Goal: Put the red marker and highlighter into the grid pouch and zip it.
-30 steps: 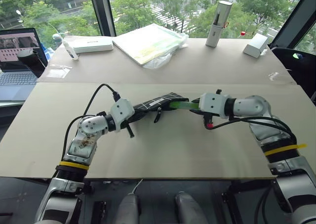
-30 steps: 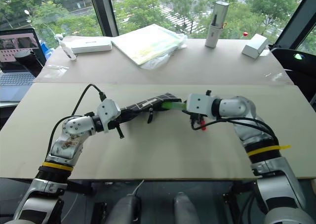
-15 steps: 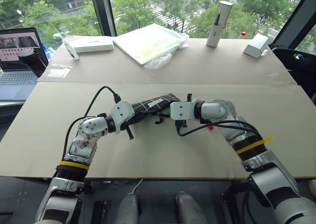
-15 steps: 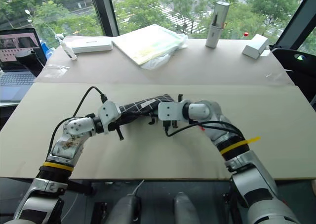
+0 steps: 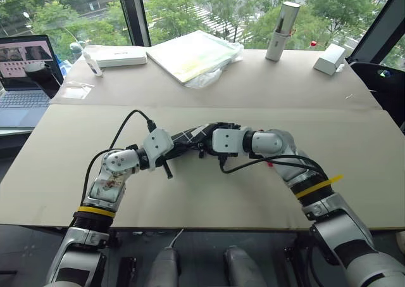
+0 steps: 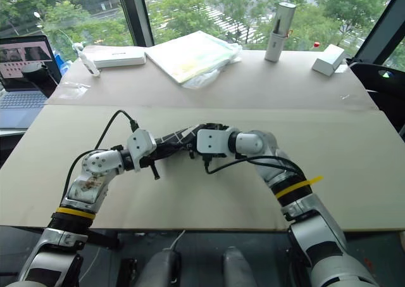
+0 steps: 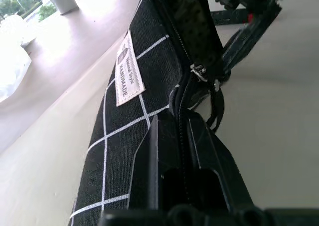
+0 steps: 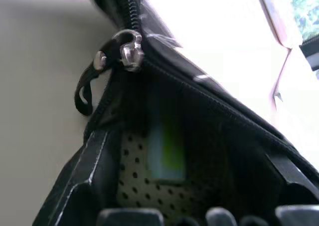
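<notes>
The grid pouch [image 5: 190, 135] lies mid-table, black with white lines and a white label [image 7: 127, 71]. My left gripper [image 5: 175, 147] is shut on the pouch's near end beside the zipper. The pouch mouth gapes, its zipper pull [image 8: 124, 49] and black cord hanging at the side. My right gripper [image 5: 205, 141] reaches into that mouth, its fingers apart. The green highlighter [image 8: 167, 146] rests inside the pouch just ahead of them. A red tip of the red marker [image 5: 270, 163] peeks out on the table under my right forearm; its barrel is hidden.
A laptop [image 5: 22, 78] stands at the far left. Along the back sit a white box [image 5: 117, 57], a wrapped book [image 5: 190, 52], a tall cylinder [image 5: 281, 21] and a small white box [image 5: 330, 57]. The table's front edge runs close below my arms.
My right gripper slid left with the highlighter into the pouch mouth, and its fingers spread. The highlighter, earlier showing between gripper and pouch, is now inside. The left gripper kept still.
</notes>
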`<state>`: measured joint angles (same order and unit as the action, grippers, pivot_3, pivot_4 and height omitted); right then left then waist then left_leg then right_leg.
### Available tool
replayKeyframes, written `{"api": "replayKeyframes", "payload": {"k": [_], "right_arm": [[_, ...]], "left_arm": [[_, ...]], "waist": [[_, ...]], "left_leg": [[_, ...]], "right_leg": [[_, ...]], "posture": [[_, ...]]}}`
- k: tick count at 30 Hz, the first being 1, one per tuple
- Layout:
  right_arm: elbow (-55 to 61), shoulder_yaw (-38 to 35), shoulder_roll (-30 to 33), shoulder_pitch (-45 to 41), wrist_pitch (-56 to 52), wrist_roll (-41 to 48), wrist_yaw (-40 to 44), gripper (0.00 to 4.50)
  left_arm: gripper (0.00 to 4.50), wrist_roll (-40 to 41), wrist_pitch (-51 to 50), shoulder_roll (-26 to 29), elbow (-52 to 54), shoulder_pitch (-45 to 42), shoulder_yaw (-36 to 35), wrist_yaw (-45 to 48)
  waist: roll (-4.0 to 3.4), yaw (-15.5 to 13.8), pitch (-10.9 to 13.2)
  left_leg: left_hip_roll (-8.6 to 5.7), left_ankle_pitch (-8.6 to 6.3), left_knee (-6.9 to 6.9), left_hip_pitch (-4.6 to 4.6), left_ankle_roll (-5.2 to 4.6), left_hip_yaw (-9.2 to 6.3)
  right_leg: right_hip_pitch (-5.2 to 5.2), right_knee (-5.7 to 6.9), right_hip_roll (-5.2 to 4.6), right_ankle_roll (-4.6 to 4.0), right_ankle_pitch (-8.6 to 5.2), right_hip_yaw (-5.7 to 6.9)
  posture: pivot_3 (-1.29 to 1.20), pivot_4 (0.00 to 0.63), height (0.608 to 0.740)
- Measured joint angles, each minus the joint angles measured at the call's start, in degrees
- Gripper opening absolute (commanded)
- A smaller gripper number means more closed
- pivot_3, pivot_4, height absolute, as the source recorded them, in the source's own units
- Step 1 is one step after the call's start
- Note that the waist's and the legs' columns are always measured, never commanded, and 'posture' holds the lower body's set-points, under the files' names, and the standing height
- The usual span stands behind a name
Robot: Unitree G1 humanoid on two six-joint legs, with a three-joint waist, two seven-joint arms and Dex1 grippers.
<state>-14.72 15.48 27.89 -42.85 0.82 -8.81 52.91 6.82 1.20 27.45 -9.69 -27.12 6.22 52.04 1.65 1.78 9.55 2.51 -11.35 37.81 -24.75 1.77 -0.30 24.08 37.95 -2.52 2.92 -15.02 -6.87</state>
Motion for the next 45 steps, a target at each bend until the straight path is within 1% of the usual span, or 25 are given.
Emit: {"api": "replayKeyframes", "payload": {"k": [2, 6, 9, 10, 13, 17, 22, 31, 33, 34, 35, 37, 38, 39, 40, 45], "right_arm": [[5.3, -6.4, 4.0, 4.0, -7.8, 8.6, 5.1, 3.27], [12.5, -15.2, 7.7, 9.6, -22.6, 21.5, 8.8, 3.27], [14.3, -20.6, 10.9, 12.8, -29.4, 25.4, 7.2, 3.27], [14.3, -21.2, 11.1, 13.1, -30.6, 25.3, 5.6, 3.27], [13.6, -22.1, 10.9, 14.4, -37.2, 22.2, -4.7, 3.27], [13.2, -21.1, 6.8, 15.3, -43.3, 20.8, -12.7, 3.27], [13.2, -20.0, 3.3, 16.2, -46.6, 20.6, -17.9, 3.27], [13.3, -16.2, 3.1, 16.9, -45.5, 18.9, -20.6, 3.27], [13.1, -15.5, 3.3, 17.2, -44.0, 18.3, -20.6, 2.76], [12.5, -14.5, 3.5, 17.3, -42.1, 17.8, -20.6, 2.58], [12.4, -14.1, 3.6, 17.3, -41.5, 17.6, -20.6, 2.26], [11.6, -13.5, 3.9, 17.7, -39.5, 16.8, -20.5, 1.47], [11.4, -13.5, 3.9, 17.8, -39.0, 16.8, -20.5, 1.21], [10.9, -13.5, 3.9, 17.9, -38.1, 16.8, -20.5, 0.78], [10.5, -13.5, 4.1, 17.9, -37.6, 16.8, -20.5, 0.55], [7.5, -14.1, 5.0, 17.4, -34.5, 16.3, -20.9, 0.54]], "left_arm": [[0.00, 0.0, 0.0, 0.2, 0.0, 0.3, -0.3, -0.2], [0.00, 0.0, 0.0, 0.2, 0.2, 0.7, -0.3, -0.4], [0.00, 0.0, 0.0, 0.2, 0.2, 1.0, -0.3, -0.6], [0.00, 0.0, 0.0, 0.2, 0.2, 1.0, -0.3, -0.6], [0.00, 0.0, 0.0, 0.2, 0.2, 1.0, -0.3, -0.6], [0.00, 0.0, 0.0, 0.2, 0.2, 1.0, -0.3, -0.6], [0.00, 0.0, -0.1, 0.2, 0.2, 0.9, -0.3, -0.5], [0.00, 0.0, -0.3, 0.2, 1.1, 1.0, -0.3, -0.6], [0.00, 0.0, -0.3, 0.2, 1.2, 1.0, -0.3, -0.6], [0.00, 0.0, -0.3, 0.2, 1.2, 1.0, -0.3, -0.7], [0.00, 0.0, -0.3, 0.2, 1.2, 1.0, -0.3, -0.7], [0.00, 0.0, -0.3, 0.2, 1.3, 1.0, -0.3, -0.7], [0.00, 0.0, -0.3, 0.3, 1.3, 1.0, -0.3, -0.7], [0.00, 0.0, -0.3, 0.4, 1.3, 1.0, -0.3, -0.8], [0.00, 0.0, -0.3, 0.4, 1.3, 1.0, -0.3, -0.8], [0.00, 0.0, -0.3, 0.4, 1.3, 1.0, -0.3, -0.9]], "waist": [[0.00, -0.4, 0.0], [0.00, -0.4, 0.0], [0.00, -0.3, 0.0], [0.00, -0.2, 0.0], [0.00, -0.1, 0.0], [0.00, 0.3, 0.0], [0.00, 0.4, 0.0], [0.00, 0.4, 0.0], [0.01, 0.5, 0.0], [0.02, 0.5, 0.0], [0.02, 0.5, 0.0], [0.04, 0.4, 0.0], [0.04, 0.3, 0.0], [0.05, 0.2, 0.0], [0.05, 0.1, 0.0], [0.05, -0.3, 0.0]], "left_leg": [[0.01, 0.00, 0.00, 0.00, -0.01, -0.01], [0.02, 0.00, 0.00, 0.03, -0.01, -0.01], [0.01, 0.00, 0.00, 0.05, 0.00, 0.00], [0.01, 0.00, 0.00, 0.06, 0.00, 0.00], [0.01, 0.00, 0.00, 0.06, 0.00, 0.00], [0.01, 0.00, 0.00, 0.04, 0.00, 0.02], [-0.01, 0.00, 0.00, 0.02, 0.00, 0.02], [0.01, 0.00, 0.00, 0.04, 0.00, 0.01], [0.01, 0.00, 0.00, 0.04, 0.00, 0.01], [0.01, 0.00, 0.00, 0.07, 0.00, 0.01], [0.01, 0.00, 0.00, 0.09, 0.00, 0.01], [0.00, 0.00, 0.00, 0.13, 0.00, 0.01], [0.00, 0.00, 0.01, 0.14, 0.00, 0.01], [0.00, 0.00, 0.02, 0.15, 0.00, 0.00], [0.00, 0.00, 0.03, 0.16, 0.00, 0.01], [0.00, 0.00, 0.03, 0.37, 0.00, 0.00]], "right_leg": [[-0.03, -0.03, 0.00, 0.00, 0.00, 0.01], [-0.01, 0.02, 0.04, 0.00, 0.00, 0.00], [-0.01, 0.00, 0.04, 0.00, 0.00, -0.02], [-0.01, 0.01, 0.04, 0.00, 0.00, -0.02], [0.01, 0.01, 0.05, 0.00, -0.01, -0.03], [0.04, 0.02, 0.05, 0.00, -0.01, -0.06], [0.01, 0.00, 0.03, 0.01, -0.01, -0.05], [-0.01, -0.01, 0.04, 0.01, -0.01, -0.03], [-0.03, -0.02, 0.04, 0.01, -0.01, -0.03], [-0.06, -0.03, 0.04, 0.01, -0.01, -0.03], [-0.08, -0.03, 0.04, 0.01, -0.01, -0.03], [-0.15, -0.04, 0.04, 0.02, -0.01, -0.02], [-0.17, -0.05, 0.03, 0.02, -0.01, -0.02], [-0.21, -0.08, 0.03, 0.02, -0.01, -0.02], [-0.23, -0.09, 0.03, 0.02, -0.01, -0.02], [-0.49, -0.20, 0.03, 0.03, -0.02, 0.00]], "posture": [[0.00, 0.150, 0.731], [0.00, 0.150, 0.731], [0.00, 0.150, 0.731], [0.00, 0.150, 0.731], [0.00, 0.150, 0.731], [0.00, 0.150, 0.731], [0.00, 0.150, 0.731], [0.00, 0.150, 0.731], [0.00, 0.150, 0.731], [0.00, 0.150, 0.731], [0.00, 0.150, 0.731], [0.00, 0.150, 0.731], [0.00, 0.150, 0.731], [0.00, 0.150, 0.731], [0.00, 0.150, 0.731], [0.00, 0.150, 0.731]]}}
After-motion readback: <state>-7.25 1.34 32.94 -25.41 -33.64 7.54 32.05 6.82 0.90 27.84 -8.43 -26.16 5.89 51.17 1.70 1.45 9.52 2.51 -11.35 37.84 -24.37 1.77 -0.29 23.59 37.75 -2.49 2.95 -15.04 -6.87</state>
